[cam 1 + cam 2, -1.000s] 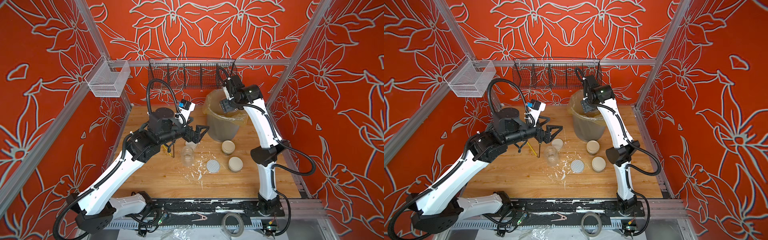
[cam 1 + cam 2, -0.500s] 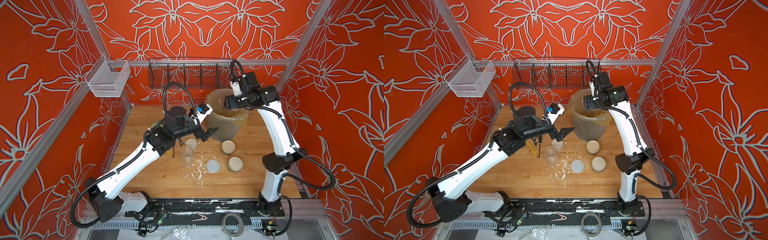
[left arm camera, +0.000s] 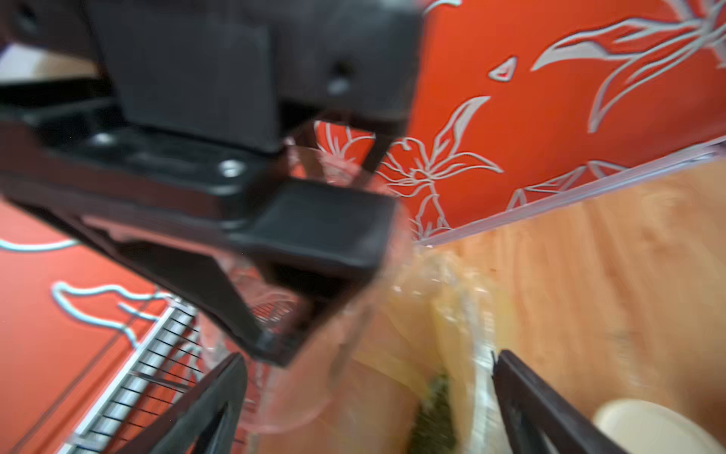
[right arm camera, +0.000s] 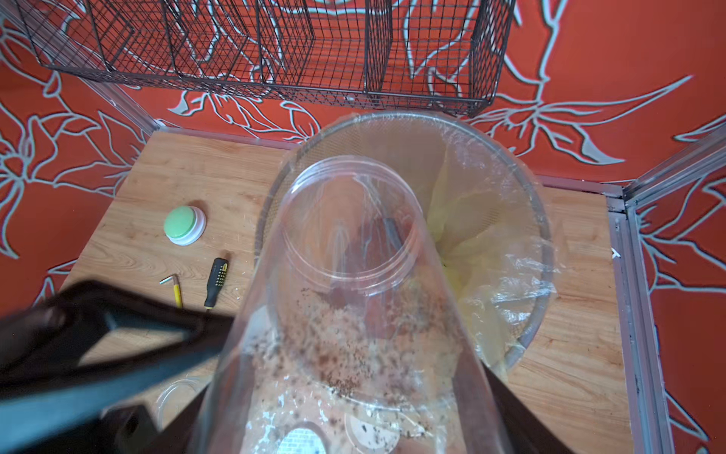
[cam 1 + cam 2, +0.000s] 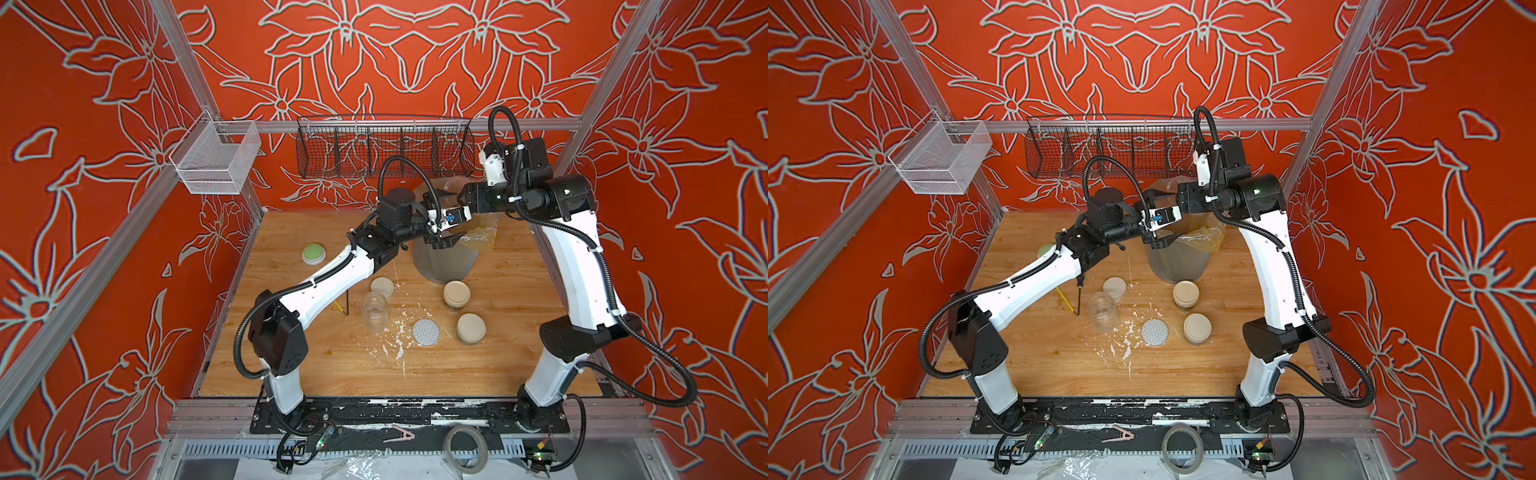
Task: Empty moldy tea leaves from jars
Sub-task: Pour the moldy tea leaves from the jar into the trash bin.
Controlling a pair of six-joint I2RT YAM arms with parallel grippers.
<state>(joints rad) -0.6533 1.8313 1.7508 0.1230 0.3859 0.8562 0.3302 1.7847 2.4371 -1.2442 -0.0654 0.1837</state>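
**Top views:** the left arm has left the table's middle and stretched out to the far bin (image 5: 444, 270). The left gripper (image 5: 445, 243) hangs over the bin's mouth, jaws spread, empty. The right arm's wrist has swung right, so the right gripper (image 5: 473, 198) now points left across the bin mouth; what it carries cannot be made out here, since both wrists and the cables cover it. The open jar (image 5: 374, 311) stands empty mid-table beside a cream lid (image 5: 382, 286) and a dotted lid (image 5: 425, 331). Two capped jars (image 5: 456, 294) stand right of them, not yet opened; their contents are too small to judge.

**Right wrist:** the right gripper is clenched on the held jar (image 4: 353, 243), which is tilted mouth-first over the liner (image 4: 491, 298). Only a dusting of tea leaves (image 4: 341, 353) clings to the lower wall, so it is judged poured out, bar residue. The jar's base is cut off by the frame edge.

**Left wrist:** badly blurred. The right gripper's pad (image 3: 314, 224) presses on clear glass; a dark clump of tea leaves (image 3: 434, 416) lies in the liner below. The left fingers (image 3: 220, 405) stand wide apart either side of it; whether they touch the glass cannot be told. Likely reading: the left gripper arrives to take or knock the jar; two jars remain to be emptied.
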